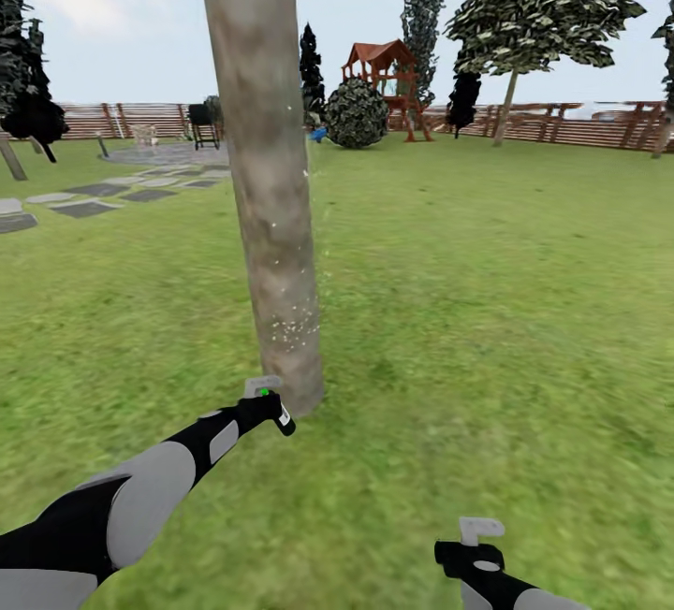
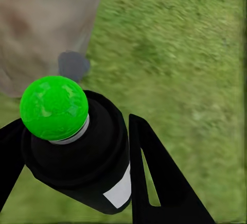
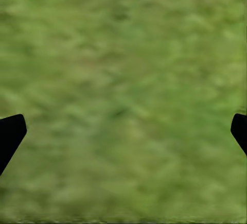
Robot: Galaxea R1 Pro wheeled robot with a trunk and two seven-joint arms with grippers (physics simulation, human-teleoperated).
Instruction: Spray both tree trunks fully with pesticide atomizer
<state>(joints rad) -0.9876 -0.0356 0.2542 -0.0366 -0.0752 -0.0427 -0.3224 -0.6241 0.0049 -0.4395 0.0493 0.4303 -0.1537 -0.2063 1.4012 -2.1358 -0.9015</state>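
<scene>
A thick grey-brown mottled tree trunk [image 1: 267, 170] rises just ahead of me, with tiny white pesticide specks [image 1: 290, 327] dotted over its lower part. My left gripper [image 1: 271, 409] is shut on the black pesticide atomizer [image 2: 85, 152], held close to the trunk's base [image 2: 41, 23]; a bright green dot [image 2: 53, 108] shows on the bottle's top and a white label [image 2: 119, 192] on its side. A second tree [image 1: 538, 7] with a leafy crown stands far off at the right by the fence. My right gripper [image 3: 123, 131] hangs open over bare grass, low at the right in the head view [image 1: 479, 535].
Grey stone paving slabs [image 1: 89, 203] run across the lawn at the left. A wooden playhouse [image 1: 384, 77] and a round bush [image 1: 356, 114] stand in the distance before the brown slatted fence [image 1: 580, 123]. Open grass [image 1: 487, 311] stretches to the right of the trunk.
</scene>
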